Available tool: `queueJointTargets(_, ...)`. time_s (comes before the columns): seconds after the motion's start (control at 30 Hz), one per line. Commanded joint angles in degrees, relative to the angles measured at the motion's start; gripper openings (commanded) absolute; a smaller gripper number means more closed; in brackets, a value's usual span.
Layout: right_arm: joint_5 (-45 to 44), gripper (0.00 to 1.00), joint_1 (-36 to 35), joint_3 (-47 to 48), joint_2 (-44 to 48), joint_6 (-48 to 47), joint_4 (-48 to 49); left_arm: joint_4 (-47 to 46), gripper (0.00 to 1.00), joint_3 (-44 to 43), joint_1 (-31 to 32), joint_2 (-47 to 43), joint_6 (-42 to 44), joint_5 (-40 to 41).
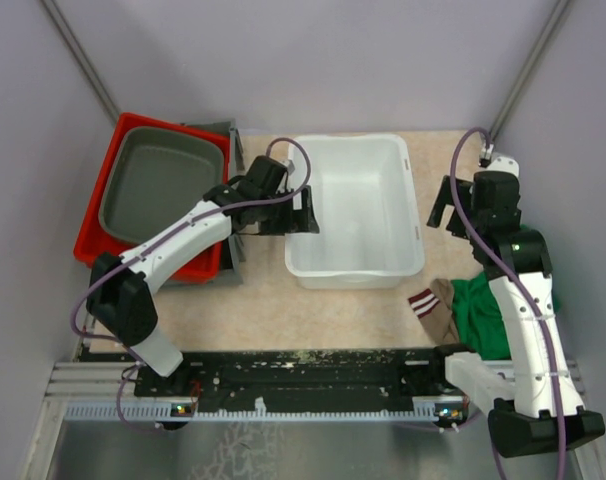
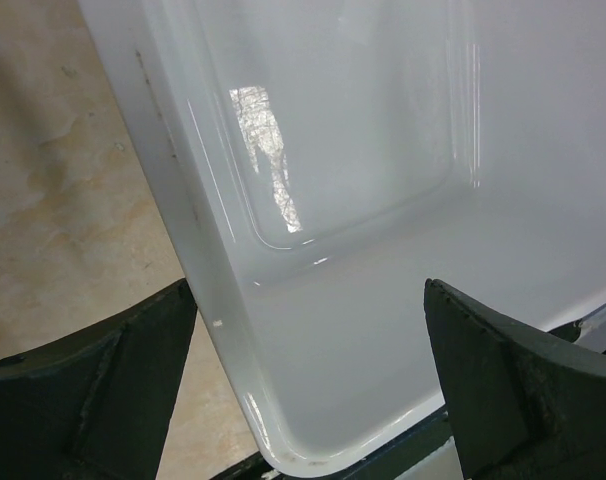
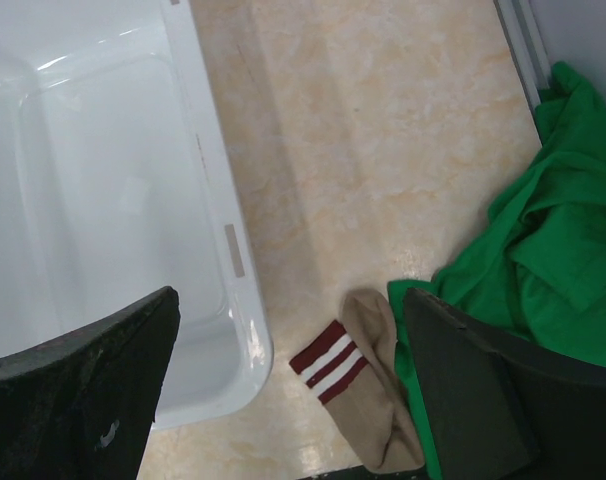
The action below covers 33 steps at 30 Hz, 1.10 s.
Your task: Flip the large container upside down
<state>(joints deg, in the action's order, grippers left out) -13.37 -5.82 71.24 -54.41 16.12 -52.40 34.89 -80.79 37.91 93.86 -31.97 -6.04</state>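
We show a glossy white large container (image 1: 355,205), a grey tub (image 1: 163,180), a red crate (image 1: 89,236), a bright green cloth (image 1: 483,312), a tan sock (image 1: 441,315) with maroon and white stripes, and we note a mottled beige table (image 1: 263,310), pale lilac walls (image 1: 313,60)

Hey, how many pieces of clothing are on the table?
2: a striped sock near the white tub's near-right corner, and a green garment touching it, beside the right arm. More could hide under that arm.
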Motion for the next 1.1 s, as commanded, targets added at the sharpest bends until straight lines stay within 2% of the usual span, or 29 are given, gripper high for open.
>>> queueJointTargets(0.0, 0.93, 0.94, 0.2, 0.38, 1.24, -1.43, 1.43, -2.47, 1.0, 0.99, 0.49, -0.65, -0.95, -2.74)
queueJointTargets(0.27, 1.78, 0.94, 0.2, 0.73, 1.2, -1.62, 0.82, -5.56, 1.0, 1.04, 2.24, 0.01, -1.72, -6.65)
queueJointTargets(0.43, 3.36, 0.94, 0.2, -0.01, 1.15, -1.62, 0.78, -6.38, 1.0, -3.26, 8.45, 2.34, -1.51, -7.35)
queueJointTargets(0.53, 5.13, 0.94, 0.2, 0.02, 0.91, -1.82, 0.69, -3.87, 1.0, -5.0, 9.81, 2.51, -1.21, -6.01)
queueJointTargets(0.73, 9.22, 0.94, 0.2, 0.03, 0.23, -3.44, 1.0, -0.86, 1.0, -2.66, 9.04, -3.04, 0.91, 1.19)
queueJointTargets(0.93, 15.68, 0.94, -0.14, -0.93, -0.89, -2.22, 2.57, 0.66, 1.0, -0.3, 5.5, -9.12, 1.11, 3.26)
queueJointTargets(1.07, 14.09, 0.94, -7.13, -2.04, -2.47, 0.69, 4.11, 2.08, 1.0, -0.18, 1.39, -12.26, 1.17, 3.15)
